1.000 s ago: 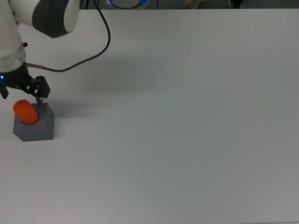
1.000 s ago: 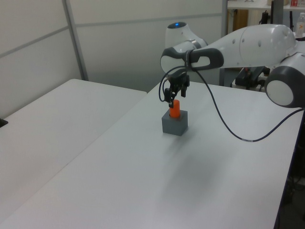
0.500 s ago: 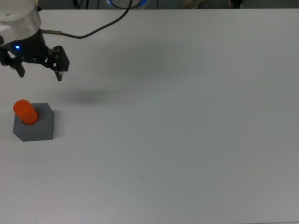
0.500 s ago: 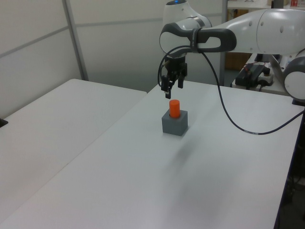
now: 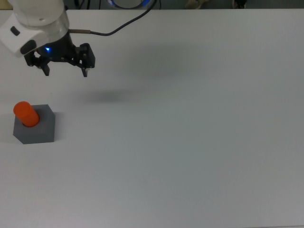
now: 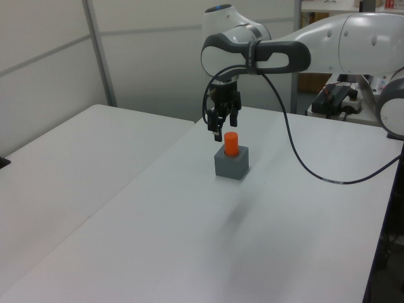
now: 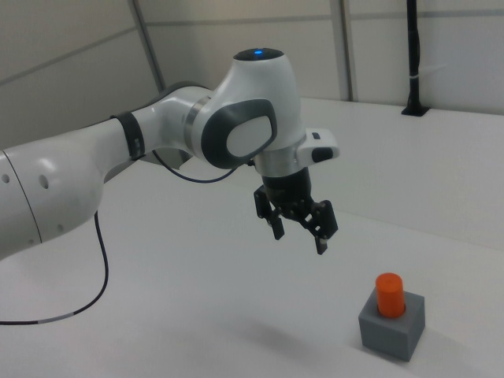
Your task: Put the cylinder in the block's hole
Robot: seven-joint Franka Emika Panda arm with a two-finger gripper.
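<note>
Fingers spread and empty, black two-finger gripper [image 7: 298,229] hangs above white table [image 5: 199,142], apart from small bright orange cylinder [image 7: 389,294] standing upright in matte dark grey block [image 7: 391,324].

- Glossy white rounded arm shell [image 7: 157,130] with dark grey joint bands — a blue light on its top cap.
- Small black two-finger gripper [image 7: 298,233], blue indicator lamp above it.
- Thin black cable [image 6: 297,158] looping along the arm.
</note>
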